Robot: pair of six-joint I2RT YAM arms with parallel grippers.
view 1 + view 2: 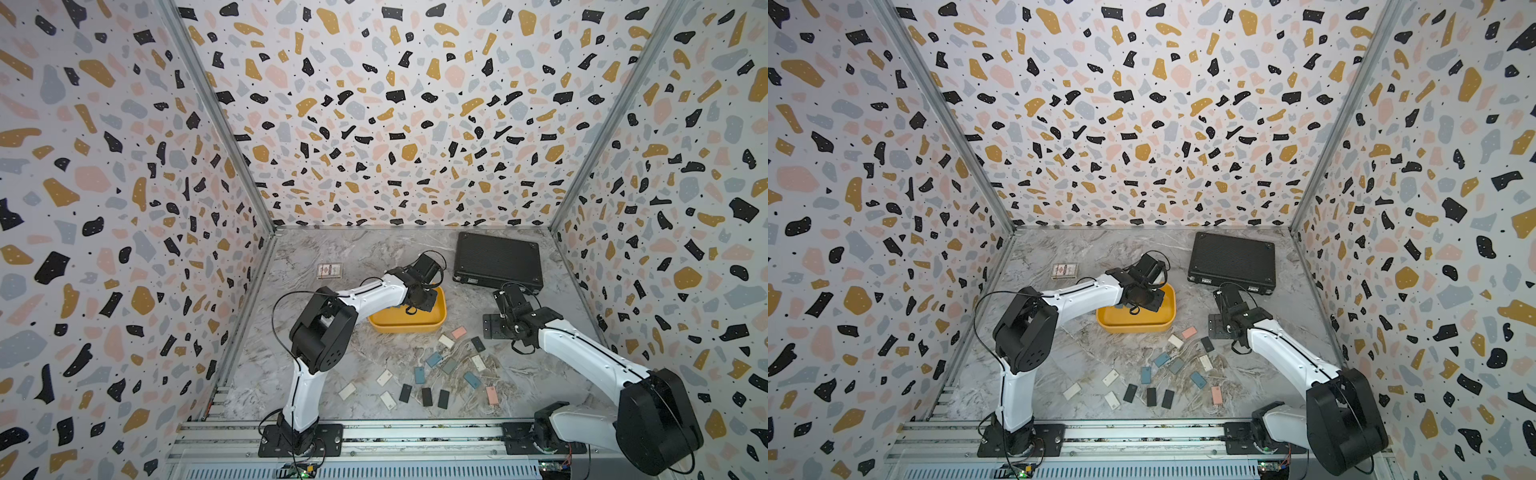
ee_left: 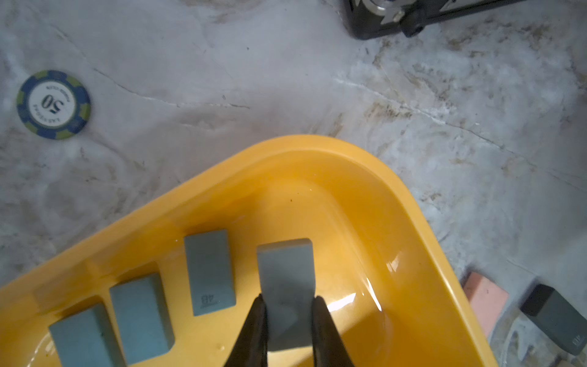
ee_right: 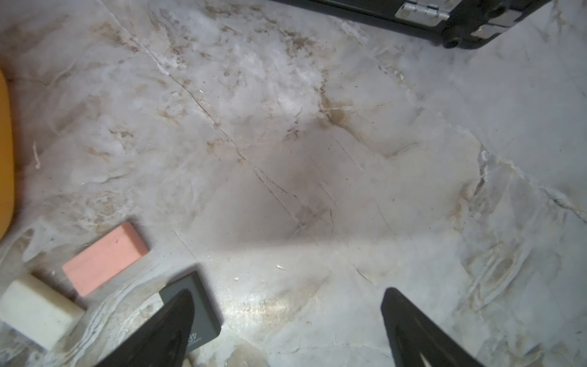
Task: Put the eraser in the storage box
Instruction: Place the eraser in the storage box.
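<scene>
Top views: the left gripper (image 1: 417, 306) hangs over the yellow storage box (image 1: 407, 329), which sits between a card pack (image 1: 329, 271) and a black case (image 1: 498, 259). The wrist hides its fingertips, so the grip is hard to judge here. The right gripper (image 1: 1219, 326) sits low by the case, near loose erasers (image 1: 1177, 365) scattered on the marble table (image 1: 1059, 365).

Left wrist: the left gripper (image 2: 289, 297) has its fingers pinched tight on the sides of a grey eraser (image 2: 284, 270), held inside the storage box (image 2: 222, 178) rim; whether it touches the floor I cannot tell. Three grey-blue erasers (image 2: 209, 273) lie in the box beside it. A poker chip (image 2: 53, 105) lies on the table outside.

Right wrist: the right gripper (image 3: 287, 294) stands wide open, nothing between its fingers, over bare table. One finger overlaps a dark grey eraser (image 3: 197, 313); a pink eraser (image 3: 104, 257) and a white eraser (image 3: 35, 309) lie just beside that.
</scene>
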